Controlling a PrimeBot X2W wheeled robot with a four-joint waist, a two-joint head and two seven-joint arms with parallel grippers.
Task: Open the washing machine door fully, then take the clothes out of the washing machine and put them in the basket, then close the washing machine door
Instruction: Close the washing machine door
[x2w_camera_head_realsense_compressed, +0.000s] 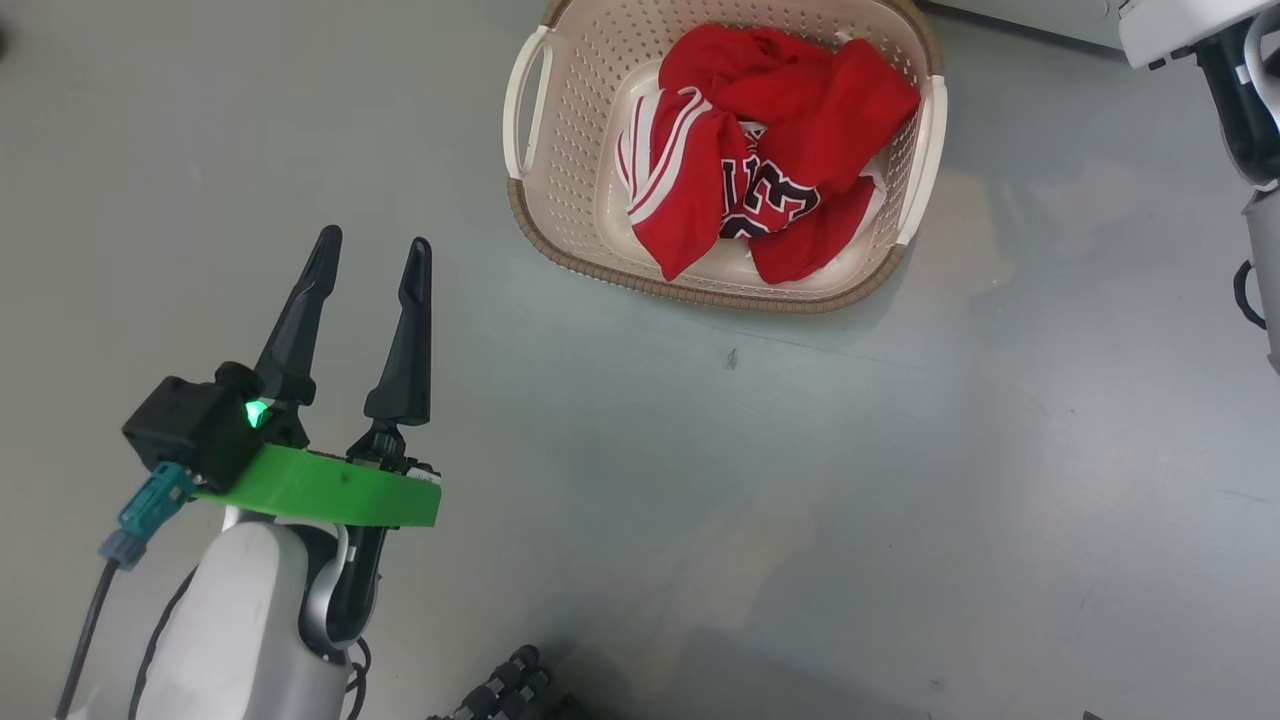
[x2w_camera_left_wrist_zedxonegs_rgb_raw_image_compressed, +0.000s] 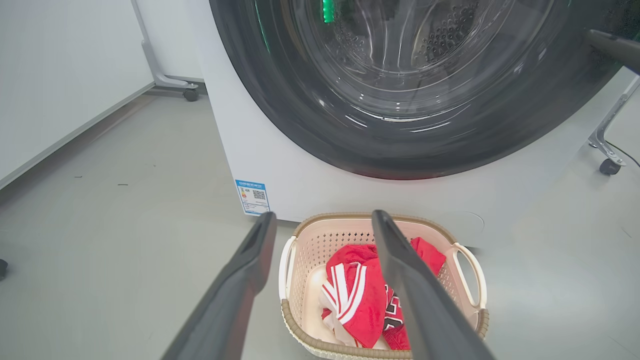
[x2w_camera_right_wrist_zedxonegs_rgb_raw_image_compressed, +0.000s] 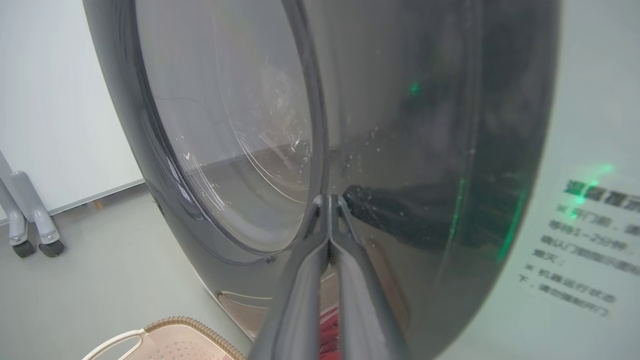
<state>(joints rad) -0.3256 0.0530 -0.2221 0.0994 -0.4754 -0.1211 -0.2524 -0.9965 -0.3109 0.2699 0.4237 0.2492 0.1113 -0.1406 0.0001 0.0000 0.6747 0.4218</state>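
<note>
The cream basket (x2w_camera_head_realsense_compressed: 700, 292) stands on the grey floor with the red clothes (x2w_camera_head_realsense_compressed: 780, 130) bunched inside. In the left wrist view the basket (x2w_camera_left_wrist_zedxonegs_rgb_raw_image_compressed: 300, 280) with the clothes (x2w_camera_left_wrist_zedxonegs_rgb_raw_image_compressed: 355, 300) sits just in front of the white washing machine (x2w_camera_left_wrist_zedxonegs_rgb_raw_image_compressed: 280, 165). The washing machine door (x2w_camera_left_wrist_zedxonegs_rgb_raw_image_compressed: 300, 125) lies against the machine's front. My left gripper (x2w_camera_head_realsense_compressed: 374, 240) hangs open and empty, to the left of the basket. My right gripper (x2w_camera_right_wrist_zedxonegs_rgb_raw_image_compressed: 330, 197) is shut, its tips against the door's black rim (x2w_camera_right_wrist_zedxonegs_rgb_raw_image_compressed: 425, 150), nothing between them. One of its fingers (x2w_camera_left_wrist_zedxonegs_rgb_raw_image_compressed: 612, 45) shows at the door's right edge.
Wheeled frame legs (x2w_camera_left_wrist_zedxonegs_rgb_raw_image_compressed: 190, 92) (x2w_camera_left_wrist_zedxonegs_rgb_raw_image_compressed: 610, 165) stand on both sides of the machine, and white wall panels (x2w_camera_left_wrist_zedxonegs_rgb_raw_image_compressed: 60, 75) run along the left. A blue sticker (x2w_camera_left_wrist_zedxonegs_rgb_raw_image_compressed: 252, 196) marks the machine's lower corner. My right arm (x2w_camera_head_realsense_compressed: 1230, 90) reaches past the basket's right side.
</note>
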